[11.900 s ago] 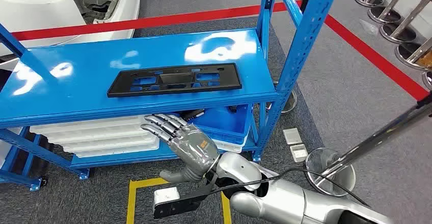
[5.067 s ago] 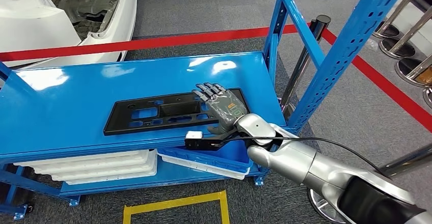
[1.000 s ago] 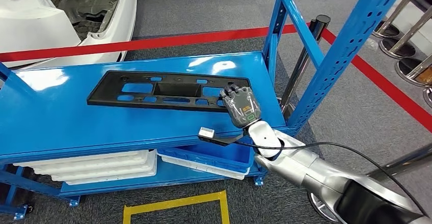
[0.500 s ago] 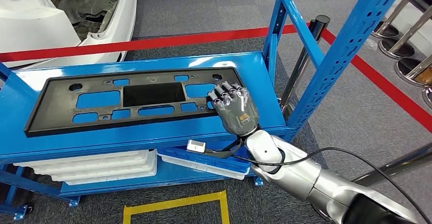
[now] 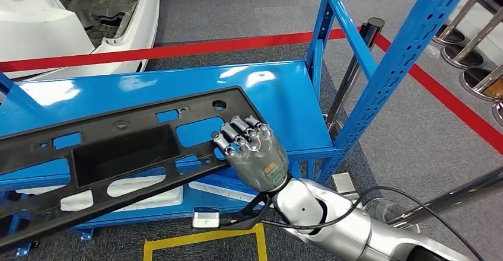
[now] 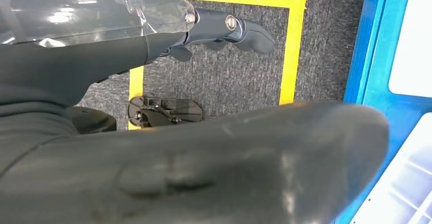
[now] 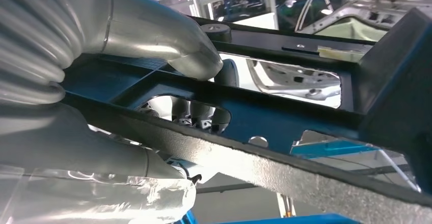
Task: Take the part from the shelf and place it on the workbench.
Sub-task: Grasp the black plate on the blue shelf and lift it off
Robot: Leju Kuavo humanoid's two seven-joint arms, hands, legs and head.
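Head view: right hand (image 5: 256, 157) grips the right end of the black part (image 5: 112, 160), a long flat plastic panel with rectangular cut-outs. Fingers (image 5: 237, 131) curl over its upper edge. The part is off the blue shelf (image 5: 285, 104) surface, tilted, its far end running out toward the lower left of the frame, in front of and above the shelf's front edge.

Right wrist view: thumb (image 7: 168, 35) pressed on one face of the part (image 7: 285, 127), darker fingers (image 7: 196, 114) visible through a cut-out on the other face. Grip confirmed from both sides.

Left hand (image 6: 224, 28): seen in the left wrist view hanging over grey carpet, fingers loosely extended, holding nothing; I read it as open.

Surroundings:
- Blue upright post (image 5: 409, 53) of the shelf stands just right of the right hand; a second post (image 5: 323, 29) behind it at the back corner.
- White trays (image 5: 172, 196) and a blue bin (image 5: 237, 184) on the lower shelf level, under the part.
- Yellow floor marking (image 5: 204, 237) on the carpet in front of the shelf.
- Red barrier belt (image 5: 178, 48) behind the shelf; white car body panel (image 5: 71, 24) beyond it.
- Chrome stanchion bases (image 5: 474, 41) at far right, well apart from the shelf.
- Black cable (image 5: 379, 193) loops from the right wrist over the forearm.
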